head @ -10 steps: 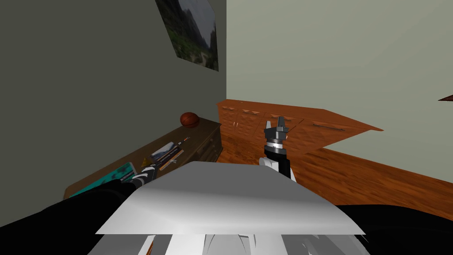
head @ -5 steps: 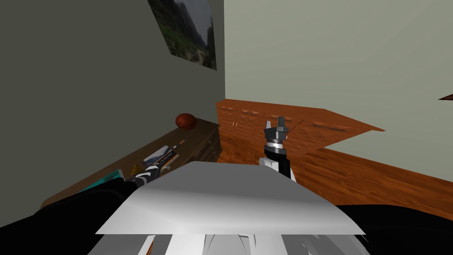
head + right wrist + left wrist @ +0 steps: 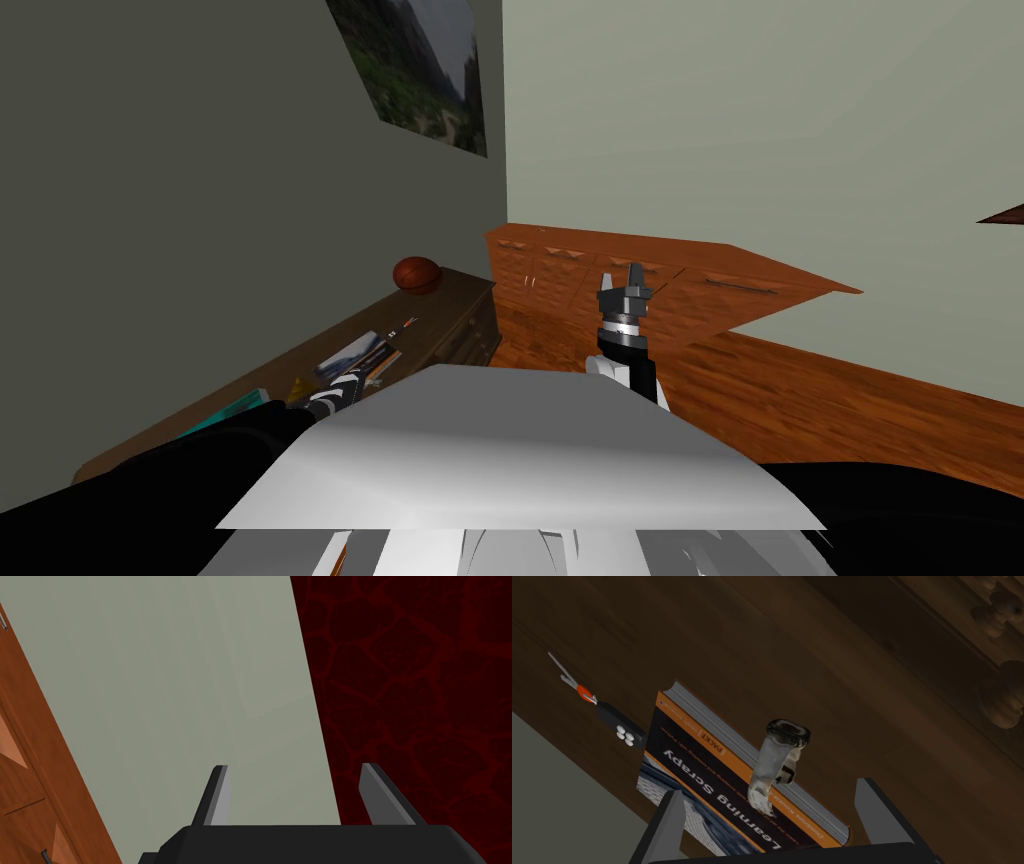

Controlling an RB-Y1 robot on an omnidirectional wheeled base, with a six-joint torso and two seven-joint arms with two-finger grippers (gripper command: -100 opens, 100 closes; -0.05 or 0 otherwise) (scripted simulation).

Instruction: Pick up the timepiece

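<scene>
Book (image 3: 712, 791), key fob (image 3: 614, 723) and ball (image 3: 417, 274) on dresser (image 3: 812, 651).

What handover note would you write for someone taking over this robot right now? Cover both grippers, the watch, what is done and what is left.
Left gripper: open, hovering over the watch, not touching it.
Right gripper: open, empty, raised out front, idle.
Watch: pale strap, dark face, lying on the book on the dark wooden dresser; a key fob lies beside the book.
Done: approach, with the watch lined up between the fingers.
Left: lower, close on the watch, lift.
</scene>
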